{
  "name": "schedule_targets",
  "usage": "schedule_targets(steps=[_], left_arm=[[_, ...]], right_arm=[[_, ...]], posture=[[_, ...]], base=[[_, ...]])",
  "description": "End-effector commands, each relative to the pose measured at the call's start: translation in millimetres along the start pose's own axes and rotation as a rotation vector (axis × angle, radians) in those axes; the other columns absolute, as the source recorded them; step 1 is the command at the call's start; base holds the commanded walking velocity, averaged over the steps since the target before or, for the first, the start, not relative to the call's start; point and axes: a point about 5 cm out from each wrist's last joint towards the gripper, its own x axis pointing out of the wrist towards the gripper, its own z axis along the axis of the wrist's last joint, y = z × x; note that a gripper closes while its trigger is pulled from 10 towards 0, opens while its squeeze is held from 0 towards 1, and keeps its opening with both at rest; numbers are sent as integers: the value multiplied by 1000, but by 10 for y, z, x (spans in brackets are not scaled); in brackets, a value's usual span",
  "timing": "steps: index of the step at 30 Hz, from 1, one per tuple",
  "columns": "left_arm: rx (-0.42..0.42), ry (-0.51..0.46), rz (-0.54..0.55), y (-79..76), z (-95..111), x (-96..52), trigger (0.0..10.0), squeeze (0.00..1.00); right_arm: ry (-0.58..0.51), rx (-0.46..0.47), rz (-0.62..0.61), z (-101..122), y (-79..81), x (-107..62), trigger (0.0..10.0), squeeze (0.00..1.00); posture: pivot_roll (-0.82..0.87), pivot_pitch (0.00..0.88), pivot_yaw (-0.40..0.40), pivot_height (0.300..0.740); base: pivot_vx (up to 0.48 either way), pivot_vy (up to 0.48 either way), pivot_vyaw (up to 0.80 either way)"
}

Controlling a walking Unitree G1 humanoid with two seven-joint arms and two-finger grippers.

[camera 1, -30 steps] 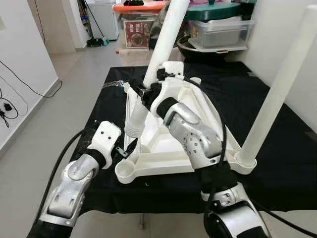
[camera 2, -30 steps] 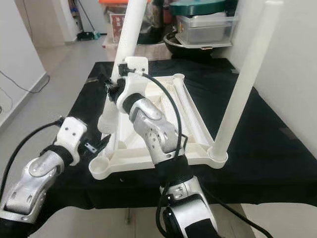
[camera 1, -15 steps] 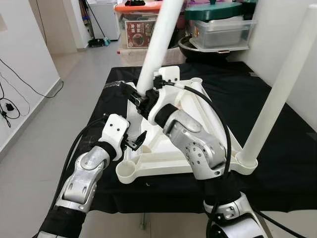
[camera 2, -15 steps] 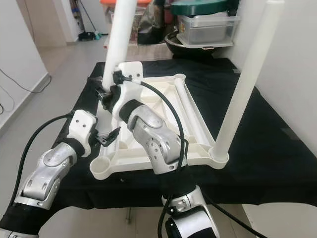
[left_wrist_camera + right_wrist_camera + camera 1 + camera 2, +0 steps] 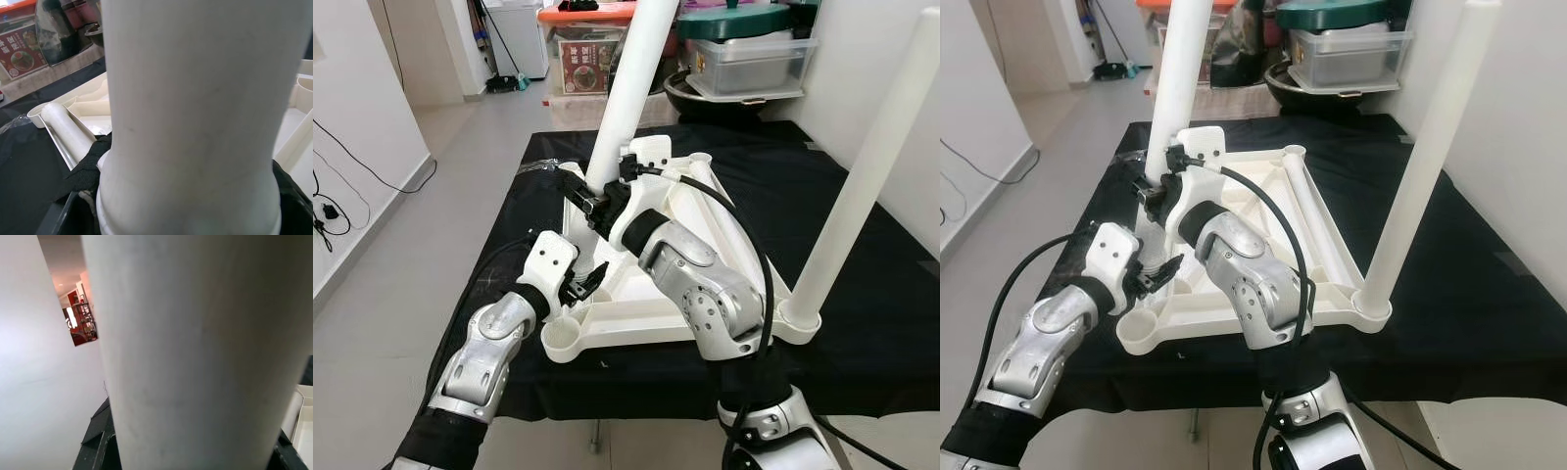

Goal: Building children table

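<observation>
Left eye view – frame: white upturned table frame (image 5: 636, 294) lying on a black cloth (image 5: 862, 294) that covers a work table, empty round socket (image 5: 564, 340) at its near left corner.
Left eye view – fitted leg: white leg (image 5: 871, 166) upright in the near right corner socket.
Left eye view – loose leg: second white leg (image 5: 631, 88) tilted, lower end down at the frame's left rail, near the empty socket but not in it.
Left eye view – right gripper (image 5: 590, 201): closed around the tilted leg's lower part, arm reaching across the frame.
Left eye view – left gripper (image 5: 579, 284): at the foot of the same leg, just above the near left socket – black fingers either side of the leg's base, seemingly clasping it.
Right eye view – surroundings: storage boxes (image 5: 1351, 49) and a dark bowl beyond the table, grey floor on the left.
Left wrist view – leg: white tube (image 5: 195, 117) very close, flared end collar low in the picture; frame rail (image 5: 68, 132) and cloth behind.
Left wrist view – grip: dark finger edges at both sides of the collar – contact hard to confirm.
Right wrist view – leg: pale tube (image 5: 195, 352) close up, black finger parts at the lower corners hugging it.
</observation>
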Motion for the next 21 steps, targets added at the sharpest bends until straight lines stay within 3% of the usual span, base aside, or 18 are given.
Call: schedule_targets(steps=[1,8,9,11,12,17,20,21], left_arm=[[12,-20,-9,-25,31,9,0,0],[8,-7,-1,-35,17,11,0,0],[-1,3,8,-21,10,16,10000,0],[-1,3,8,-21,10,16,10000,0],[-6,8,14,-7,9,18,10000,0],[8,6,-15,15,36,-22,10000,0],[34,8,-80,-21,65,-134,10000,0],[51,21,-161,-94,74,-268,10000,0]], right_arm=[[30,43,111,-76,200,34,0,0],[39,41,110,-80,197,45,0,0],[36,42,115,-72,194,47,10000,933],[36,42,115,-72,194,47,10000,933],[31,45,121,-61,191,48,10000,1000],[-6,39,186,0,164,10,10000,1000],[-35,-14,291,34,96,-85,10000,1000],[-22,-49,326,15,1,-139,10000,294]], posture=[[51,0,18,740],[51,0,18,740],[52,0,17,740],[52,0,17,740],[52,0,16,740],[67,0,12,740],[79,0,4,740],[96,0,-8,740]], base=[[0,0,0],[0,0,0],[0,0,0],[0,0,0],[0,0,0],[0,0,0],[0,0,0],[0,0,0]])
